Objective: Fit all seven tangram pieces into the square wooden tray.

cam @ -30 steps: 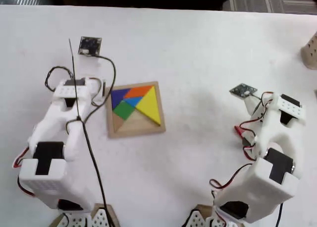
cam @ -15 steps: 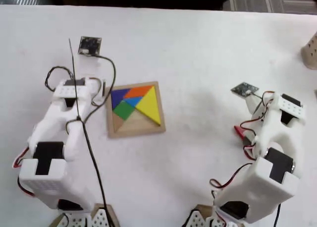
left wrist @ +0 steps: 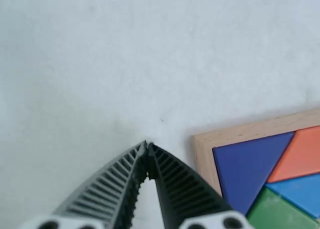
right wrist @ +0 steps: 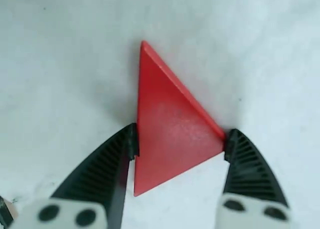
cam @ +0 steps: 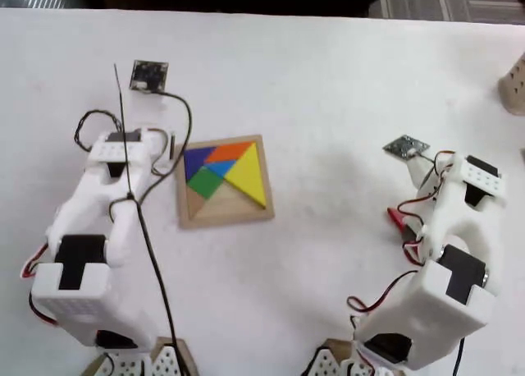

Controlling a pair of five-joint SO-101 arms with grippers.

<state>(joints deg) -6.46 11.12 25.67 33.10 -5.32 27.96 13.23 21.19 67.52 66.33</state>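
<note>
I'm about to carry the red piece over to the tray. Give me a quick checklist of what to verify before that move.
1. Right gripper is around the red triangle, with its fingers touching both sides: ok.
2. Triangle is lifted off the table: cannot tell.
3. Wooden tray has free space: ok, there is bare wood in its near part, below the coloured pieces.
4. Left gripper is out of the way: ok, it is shut and sits outside the tray's corner.
5. Triangle's orientation matches the gap: cannot tell.
</note>
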